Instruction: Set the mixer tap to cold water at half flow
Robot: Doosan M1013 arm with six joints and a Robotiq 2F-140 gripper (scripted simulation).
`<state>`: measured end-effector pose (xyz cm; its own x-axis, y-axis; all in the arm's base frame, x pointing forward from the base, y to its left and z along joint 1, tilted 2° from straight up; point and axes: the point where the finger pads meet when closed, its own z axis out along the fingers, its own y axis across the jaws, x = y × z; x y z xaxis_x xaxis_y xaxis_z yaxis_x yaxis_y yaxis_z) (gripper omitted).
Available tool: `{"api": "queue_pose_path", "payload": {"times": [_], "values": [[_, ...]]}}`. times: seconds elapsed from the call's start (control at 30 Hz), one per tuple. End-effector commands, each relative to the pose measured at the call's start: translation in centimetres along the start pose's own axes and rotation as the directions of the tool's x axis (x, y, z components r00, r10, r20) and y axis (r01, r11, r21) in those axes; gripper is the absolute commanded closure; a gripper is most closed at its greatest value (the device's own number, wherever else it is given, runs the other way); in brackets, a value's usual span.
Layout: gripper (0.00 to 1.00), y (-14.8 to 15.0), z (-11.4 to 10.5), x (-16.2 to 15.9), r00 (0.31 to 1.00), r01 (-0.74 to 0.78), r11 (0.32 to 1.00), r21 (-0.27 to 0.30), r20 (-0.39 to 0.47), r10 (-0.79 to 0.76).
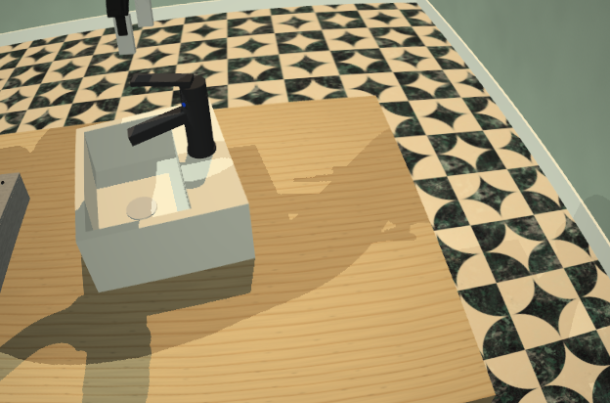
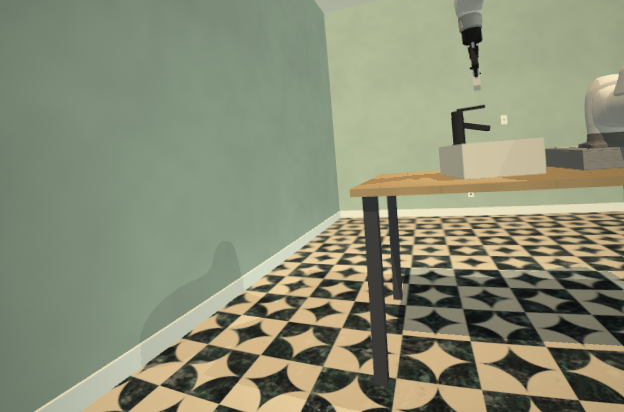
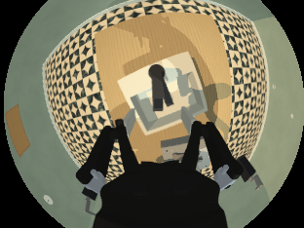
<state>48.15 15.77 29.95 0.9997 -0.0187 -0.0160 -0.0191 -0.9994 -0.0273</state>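
A black mixer tap (image 1: 199, 122) stands at the back of a white basin (image 1: 162, 203) on the wooden table. Its flat lever (image 1: 160, 79) lies nearly level and points to one side of the spout (image 1: 154, 127) below it. A blue dot (image 1: 184, 105) shows on the side of the tap body. My gripper (image 1: 135, 30) hangs in the air above and behind the lever's end, pointing down. Its fingers are partly apart with nothing between them. The exterior view shows the gripper (image 2: 476, 82) well above the lever (image 2: 468, 108). The wrist view looks straight down on the tap (image 3: 160, 90).
A grey base block (image 1: 10, 214) stands on the table left of the basin, and my arm's pedestal (image 2: 583, 156) is on it. The basin has a round drain (image 1: 141, 207). The table's right edge (image 1: 432, 240) drops to the tiled floor.
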Motion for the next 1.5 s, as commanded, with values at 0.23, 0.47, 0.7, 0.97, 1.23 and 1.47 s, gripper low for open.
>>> {"api": "queue_pose_path", "payload": {"times": [0.23,0.47,0.7,0.97,1.23,1.47], "values": [[1.0,0.0,-0.01,0.0,1.0,0.0,1.0,0.0,0.0,0.0],[1.0,0.0,-0.01,0.0,1.0,0.0,1.0,0.0,0.0,0.0],[1.0,0.0,-0.01,0.0,1.0,0.0,1.0,0.0,0.0,0.0],[1.0,0.0,-0.01,0.0,1.0,0.0,1.0,0.0,0.0,0.0],[1.0,0.0,-0.01,0.0,1.0,0.0,1.0,0.0,0.0,0.0],[0.61,0.0,-0.01,0.0,1.0,0.0,1.0,0.0,0.0,0.0]]}}
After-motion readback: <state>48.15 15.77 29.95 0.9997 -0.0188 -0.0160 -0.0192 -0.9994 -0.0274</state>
